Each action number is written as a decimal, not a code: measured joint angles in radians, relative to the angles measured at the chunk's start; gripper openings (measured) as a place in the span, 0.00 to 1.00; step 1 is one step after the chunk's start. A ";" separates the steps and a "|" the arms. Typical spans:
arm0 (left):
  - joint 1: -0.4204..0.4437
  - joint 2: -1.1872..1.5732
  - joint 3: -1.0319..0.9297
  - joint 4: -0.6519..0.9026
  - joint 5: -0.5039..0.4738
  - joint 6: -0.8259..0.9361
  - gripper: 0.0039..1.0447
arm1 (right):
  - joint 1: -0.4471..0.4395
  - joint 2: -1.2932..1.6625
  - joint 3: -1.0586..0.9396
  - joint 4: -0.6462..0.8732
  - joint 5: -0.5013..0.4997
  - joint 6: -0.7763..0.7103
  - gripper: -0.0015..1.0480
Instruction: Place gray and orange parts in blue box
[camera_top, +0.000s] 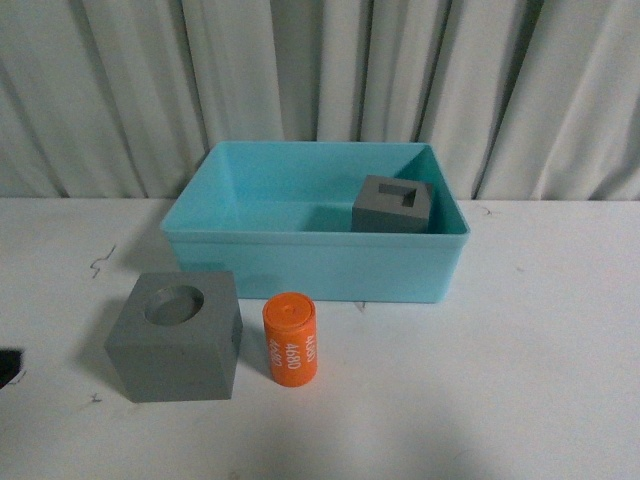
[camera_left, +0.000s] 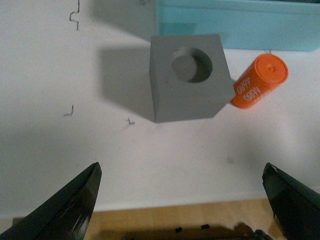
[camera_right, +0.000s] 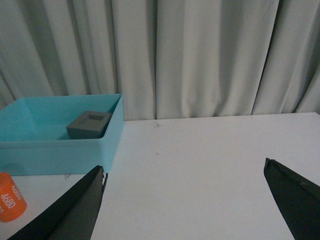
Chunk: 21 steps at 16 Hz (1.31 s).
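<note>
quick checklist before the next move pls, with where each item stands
1. Is the slotted gray cube in the blue box: ok.
2. Is the recessed gray cube in it: not ok, on the table in front.
3. Is the orange 4680 cylinder in it: not ok, upright beside that cube.
4. Is the left tool open, empty, facing the recessed cube: ok.
5. Is the right tool open and empty: ok.
6. Finger gap between cylinder and cube: cannot tell.

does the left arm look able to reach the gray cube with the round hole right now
Probably yes: the left gripper is open and faces the gray cube with nothing between; the orange cylinder sits close by one corner.
</note>
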 joint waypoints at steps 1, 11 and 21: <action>-0.028 0.123 0.040 0.081 -0.024 0.001 0.94 | 0.000 0.000 0.000 0.001 0.000 0.000 0.94; 0.000 0.800 0.356 0.369 -0.131 0.106 0.94 | 0.000 0.000 0.000 0.000 0.000 0.000 0.94; 0.022 0.872 0.385 0.389 -0.117 0.124 0.94 | 0.000 0.000 0.000 0.000 0.000 0.000 0.94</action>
